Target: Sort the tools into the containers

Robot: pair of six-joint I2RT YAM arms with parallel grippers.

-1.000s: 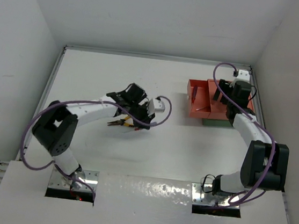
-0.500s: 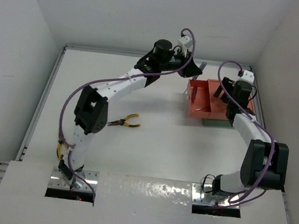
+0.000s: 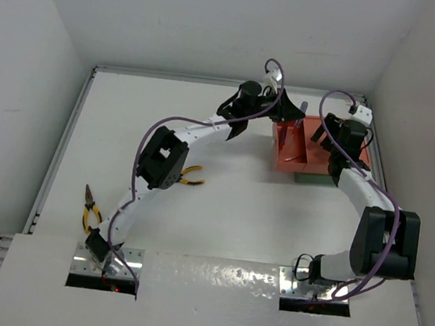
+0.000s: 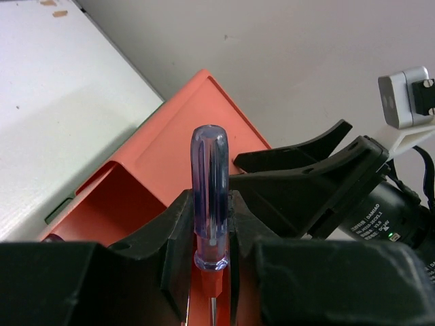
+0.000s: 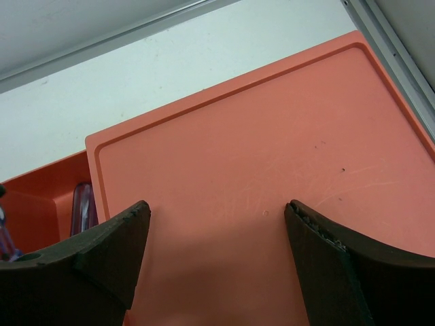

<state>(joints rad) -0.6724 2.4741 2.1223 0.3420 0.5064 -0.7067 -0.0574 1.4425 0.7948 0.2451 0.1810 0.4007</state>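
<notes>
White desk [image 3: 128,121], far right corner: my left tool [image 4: 207,227] grasps the blue screwdriver [image 4: 207,176] over the orange tray [image 4: 170,142], my right tool [image 5: 217,210] hanging released just beside it, so a careless drop risks a collision.

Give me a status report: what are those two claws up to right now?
Left claw shut on blue-handled screwdriver, over orange-red plastic tray. Right claw open, empty, over same tray, close beside left. Two yellow-handled pliers unsorted on white table.

White table [image 3: 227,219], plain white walls [image 3: 218,21] on three sides, grey metal rail [image 5: 394,47] along table edge, glossy white board [image 3: 209,304] at near edge.
</notes>
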